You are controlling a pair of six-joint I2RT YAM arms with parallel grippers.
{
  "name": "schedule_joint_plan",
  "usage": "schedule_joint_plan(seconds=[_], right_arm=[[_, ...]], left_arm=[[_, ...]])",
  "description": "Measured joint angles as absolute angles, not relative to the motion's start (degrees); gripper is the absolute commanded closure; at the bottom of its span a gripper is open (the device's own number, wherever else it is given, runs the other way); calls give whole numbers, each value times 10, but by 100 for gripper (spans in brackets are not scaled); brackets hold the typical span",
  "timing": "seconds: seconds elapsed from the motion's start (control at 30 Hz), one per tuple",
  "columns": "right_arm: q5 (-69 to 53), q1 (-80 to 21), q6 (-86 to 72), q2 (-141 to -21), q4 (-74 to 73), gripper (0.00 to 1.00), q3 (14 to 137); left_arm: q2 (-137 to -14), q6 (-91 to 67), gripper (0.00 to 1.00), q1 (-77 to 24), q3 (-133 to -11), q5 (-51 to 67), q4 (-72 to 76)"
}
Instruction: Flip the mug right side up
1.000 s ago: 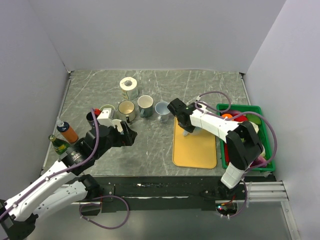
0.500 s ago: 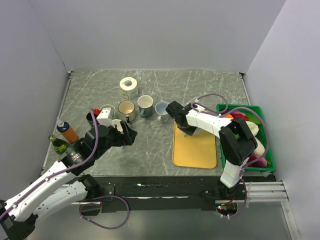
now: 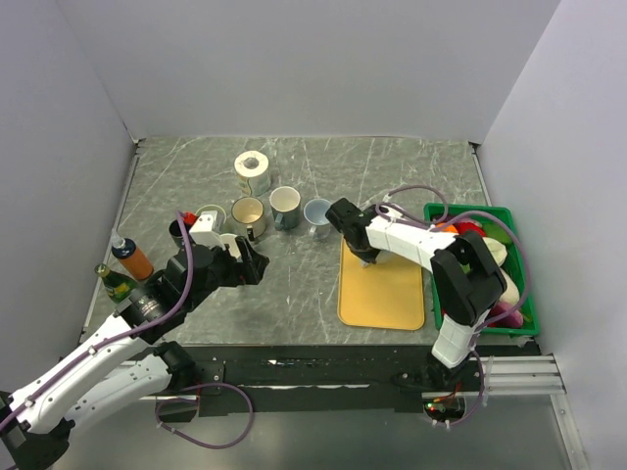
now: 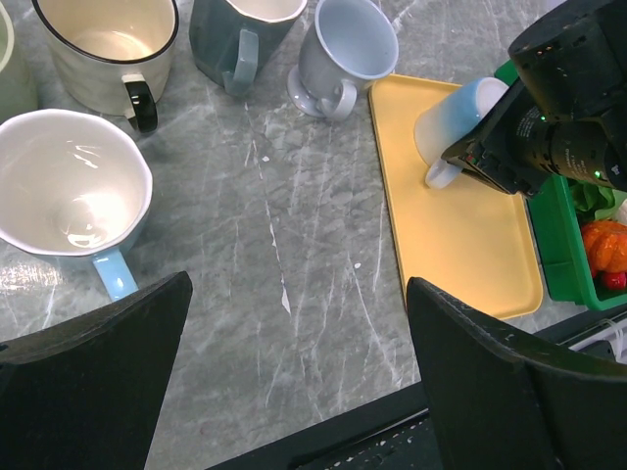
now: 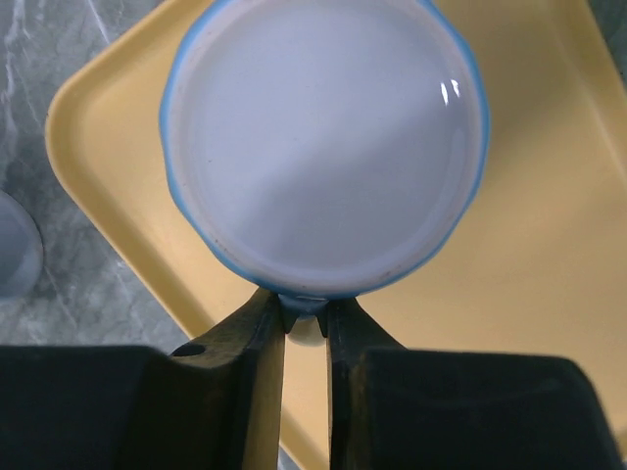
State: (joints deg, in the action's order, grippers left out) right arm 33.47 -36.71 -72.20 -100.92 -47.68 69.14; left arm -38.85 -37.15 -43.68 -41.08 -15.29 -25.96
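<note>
The mug (image 5: pixel 323 137), white with a blue rim, sits on the yellow tray (image 3: pixel 384 294) near its back left corner. In the right wrist view its open mouth, white inside, points at the camera. In the left wrist view the mug (image 4: pixel 453 122) fades from white to blue. My right gripper (image 5: pixel 306 318) is shut on the mug's handle, one finger on each side. From above, the right gripper (image 3: pixel 362 251) covers most of the mug. My left gripper (image 4: pixel 299 294) hangs open over bare table left of the tray, holding nothing.
Several upright mugs stand behind and left of the tray: a cream one (image 3: pixel 248 213), a dark teal one (image 3: pixel 285 204), a pale grey one (image 3: pixel 318 213) and a white one (image 4: pixel 69 196). A paper roll (image 3: pixel 252 166) sits further back. The green basket (image 3: pixel 509 220) stands right; bottles (image 3: pixel 130 258) at the left edge.
The right gripper's jaws have closed onto the mug's handle, and that gripper has moved slightly down. The left arm has stayed where it was.
</note>
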Motion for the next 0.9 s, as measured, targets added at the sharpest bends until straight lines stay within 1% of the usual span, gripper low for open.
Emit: schedule_joint_plan(seconds=[0.2, 0.37, 0.6, 0.9], right_arm=[[328, -367, -692, -973, -433, 100, 646], [298, -367, -660, -905, -388, 100, 579], [218, -367, -611, -721, -347, 100, 484], [114, -367, -549, -518, -296, 100, 464]], left_arm=[[-389, -371, 4, -437, -411, -151, -259], [-394, -371, 4, -437, -411, -144, -259], [-410, -371, 4, -437, -410, -114, -247], [-424, -372, 4, -437, -408, -30, -167]])
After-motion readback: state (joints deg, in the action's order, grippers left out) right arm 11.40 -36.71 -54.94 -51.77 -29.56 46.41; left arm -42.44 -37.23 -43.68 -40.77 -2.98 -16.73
